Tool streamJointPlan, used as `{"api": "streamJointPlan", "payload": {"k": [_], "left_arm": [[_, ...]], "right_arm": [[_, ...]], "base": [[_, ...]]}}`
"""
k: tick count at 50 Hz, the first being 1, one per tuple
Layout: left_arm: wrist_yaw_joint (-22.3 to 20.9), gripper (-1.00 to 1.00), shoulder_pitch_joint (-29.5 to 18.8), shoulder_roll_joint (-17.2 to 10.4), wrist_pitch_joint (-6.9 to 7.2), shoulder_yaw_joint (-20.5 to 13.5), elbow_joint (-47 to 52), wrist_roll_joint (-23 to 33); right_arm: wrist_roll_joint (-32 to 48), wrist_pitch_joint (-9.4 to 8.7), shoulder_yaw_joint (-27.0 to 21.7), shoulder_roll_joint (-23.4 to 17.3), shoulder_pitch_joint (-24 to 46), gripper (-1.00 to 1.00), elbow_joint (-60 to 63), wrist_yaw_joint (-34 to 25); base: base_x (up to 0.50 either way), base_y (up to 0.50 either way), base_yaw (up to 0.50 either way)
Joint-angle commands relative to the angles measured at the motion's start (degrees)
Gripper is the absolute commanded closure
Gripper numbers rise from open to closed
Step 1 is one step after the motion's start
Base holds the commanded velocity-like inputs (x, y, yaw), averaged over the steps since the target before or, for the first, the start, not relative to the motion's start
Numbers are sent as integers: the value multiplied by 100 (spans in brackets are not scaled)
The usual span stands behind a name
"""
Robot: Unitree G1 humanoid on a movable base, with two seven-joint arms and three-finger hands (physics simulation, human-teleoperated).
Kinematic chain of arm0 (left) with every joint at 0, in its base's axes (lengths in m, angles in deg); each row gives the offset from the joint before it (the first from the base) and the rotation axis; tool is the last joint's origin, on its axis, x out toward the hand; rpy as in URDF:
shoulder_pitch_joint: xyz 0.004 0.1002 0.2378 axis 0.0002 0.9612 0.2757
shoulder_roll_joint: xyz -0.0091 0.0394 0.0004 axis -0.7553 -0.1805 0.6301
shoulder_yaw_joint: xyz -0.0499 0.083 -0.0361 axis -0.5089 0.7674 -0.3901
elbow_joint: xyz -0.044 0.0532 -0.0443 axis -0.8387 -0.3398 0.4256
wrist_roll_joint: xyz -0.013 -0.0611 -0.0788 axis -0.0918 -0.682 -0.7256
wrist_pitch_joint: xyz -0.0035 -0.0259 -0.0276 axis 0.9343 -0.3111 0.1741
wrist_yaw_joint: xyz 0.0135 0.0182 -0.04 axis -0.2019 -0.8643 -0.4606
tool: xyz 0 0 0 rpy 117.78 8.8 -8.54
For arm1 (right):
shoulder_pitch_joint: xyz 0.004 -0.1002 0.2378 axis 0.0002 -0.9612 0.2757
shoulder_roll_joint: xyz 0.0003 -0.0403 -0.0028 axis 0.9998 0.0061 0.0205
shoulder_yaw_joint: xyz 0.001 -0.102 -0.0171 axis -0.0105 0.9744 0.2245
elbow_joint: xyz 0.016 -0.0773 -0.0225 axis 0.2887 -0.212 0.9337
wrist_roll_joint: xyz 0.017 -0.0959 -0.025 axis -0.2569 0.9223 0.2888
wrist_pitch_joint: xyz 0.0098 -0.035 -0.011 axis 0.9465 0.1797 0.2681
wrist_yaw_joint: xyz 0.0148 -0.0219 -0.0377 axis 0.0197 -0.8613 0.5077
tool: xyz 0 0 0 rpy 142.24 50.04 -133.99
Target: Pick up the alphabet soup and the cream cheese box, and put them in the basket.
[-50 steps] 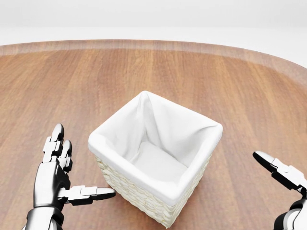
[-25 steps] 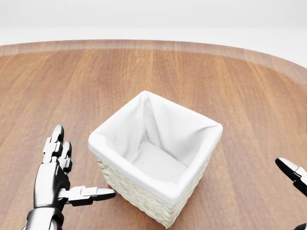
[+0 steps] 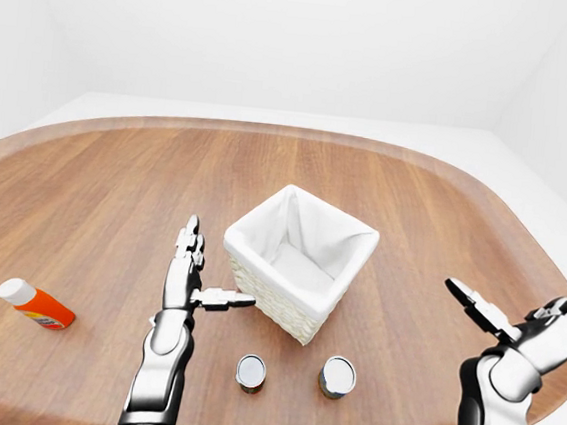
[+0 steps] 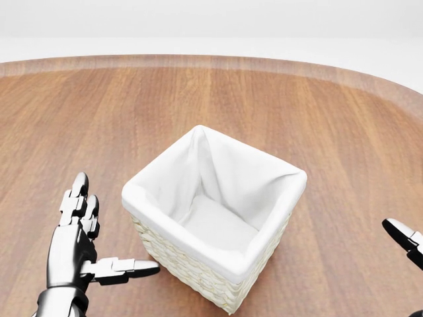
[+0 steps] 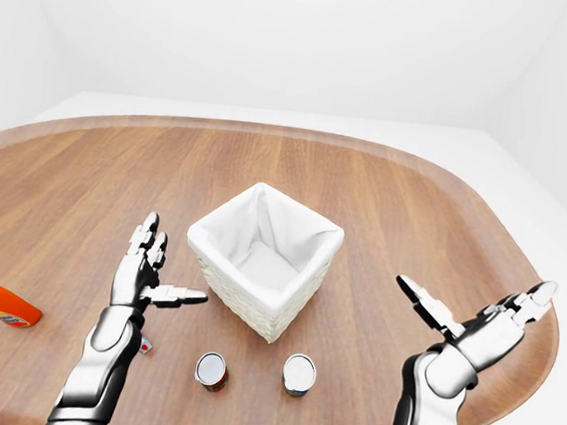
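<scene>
Basket (image 3: 299, 259) sits mid-worktop (image 3: 115, 186), white cloth liner, turned so a corner points toward the bottom of the left-eye view; nothing visible inside. Two cans stand upright near the bottom edge, long axes vertical, round tops up: left can (image 3: 251, 372) and right can (image 3: 337, 376), slightly apart, both just below the basket. Can't tell which is the soup; labels not readable. Cream cheese box not identifiable. An orange bottle (image 3: 36, 304) w/ white cap lies on its side far left, cap pointing upper-left. Left hand (image 3: 189, 279) is released, fingers up, thumb reaching toward the basket wall. Right hand (image 5: 474, 316) spread wide, holding nothing, well right of the basket
</scene>
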Motion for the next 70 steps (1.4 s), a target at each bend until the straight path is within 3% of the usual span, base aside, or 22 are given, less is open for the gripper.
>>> {"api": "streamJointPlan", "payload": {"k": [1,5,8,11,13,17,27,29,30,34,36,39,41,42,43,45,49,55,58,61,62,70], "left_arm": [[21,-100,127,26,-8,34,225,57],[8,-100,160,29,-24,-10,279,-17],[-10,-100,160,17,-124,-4,184,9],[13,-100,243,27,19,-43,428,-58],[245,-100,215,34,-119,-139,377,20],[358,-100,234,14,-121,-144,384,108],[813,-100,213,-11,88,-126,410,687],[1136,-100,248,-11,161,-138,477,1040],[1217,-100,210,-16,89,-173,319,1070],[1533,-100,221,-39,53,-104,289,1582],[1498,-100,225,-24,124,-77,377,1624],[1859,-100,259,-38,-79,-146,471,1905],[1819,-100,311,-74,241,-161,636,2072],[1730,-100,325,-118,492,-135,713,2249],[1870,-100,333,-125,334,-176,720,2348],[1824,-100,371,-94,548,-242,925,2412],[1748,-100,416,-25,548,-379,1467,2452],[1874,-100,532,-164,548,-117,1871,3726],[1805,-100,620,-275,548,122,2187,4874],[1635,-100,556,-225,548,57,2179,5230],[1555,-100,575,-241,548,149,2330,5715],[1555,-100,540,-112,548,208,2387,6791]], "right_arm": [[-10,-5,-43,12,-18,-100,77,0],[13,-27,-41,18,-25,-100,109,0],[7,-12,-43,12,-22,-100,92,0],[-14,-12,-58,16,-21,-100,93,0],[-6,-26,-55,16,-25,-100,111,0],[-50,-83,-75,0,2,-100,77,0],[-69,-104,-70,-16,18,-100,59,0],[-65,-61,-66,-21,28,-100,5,0],[-68,-53,-65,-20,24,-100,21,0],[-66,-4,-74,0,0,-100,88,0],[-77,-48,-80,-4,0,-100,108,0],[-86,-64,-86,-4,10,-100,106,0],[-100,-67,-96,-9,19,-100,107,0],[-93,-29,-89,-13,30,-100,52,0],[-88,-12,-83,-17,34,-100,30,0],[-100,-27,-84,-18,20,-100,62,0],[-98,-20,-108,-27,48,-100,26,0],[-123,-48,-110,-28,30,-100,73,0],[-137,-89,-111,-31,29,-100,88,0],[-137,-80,-112,-31,29,-100,80,0],[-133,-76,-110,-28,21,-100,87,0],[-121,-78,-108,-23,21,-100,89,0]], "base": [[0,0,0],[0,0,0],[0,0,0],[0,0,0],[0,0,0],[0,0,0],[0,0,0],[0,0,0],[0,0,0],[0,0,0],[0,0,0],[0,0,0],[0,0,0],[0,0,0],[0,0,0],[0,0,0],[0,0,0],[0,0,0],[0,0,0],[0,0,0],[0,0,0],[0,0,0]]}}
